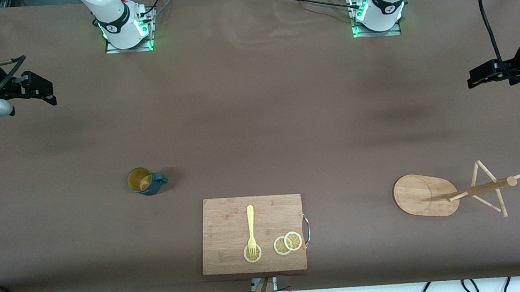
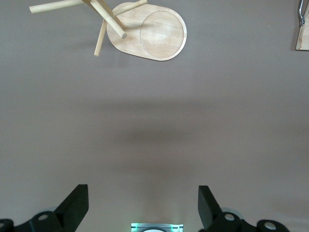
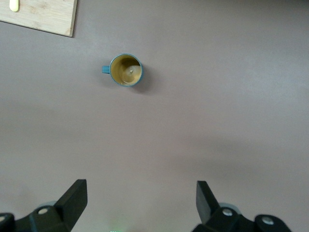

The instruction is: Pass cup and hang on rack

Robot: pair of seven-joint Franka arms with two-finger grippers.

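Two grippers, as I see them, hang spread and empty: left gripper (image 1: 475,78) and right gripper (image 1: 46,92), arms partly cut off. My glazed cup (image 1: 143,180) stands upright on the table, well apart from the wooden rack (image 1: 426,194) with its oval base.

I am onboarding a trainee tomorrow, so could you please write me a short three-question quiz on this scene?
1. True or false: the cup stands upright on the table, held by no gripper.
2. What lies on the cutting board? A) a knife and bread B) a fork and lemon slices C) nothing
3. Fill in: the rack stands toward the ____ arm's end of the table.

Key:
1. True; the left gripper and the right gripper are both open, up over bare table.
2. B
3. left
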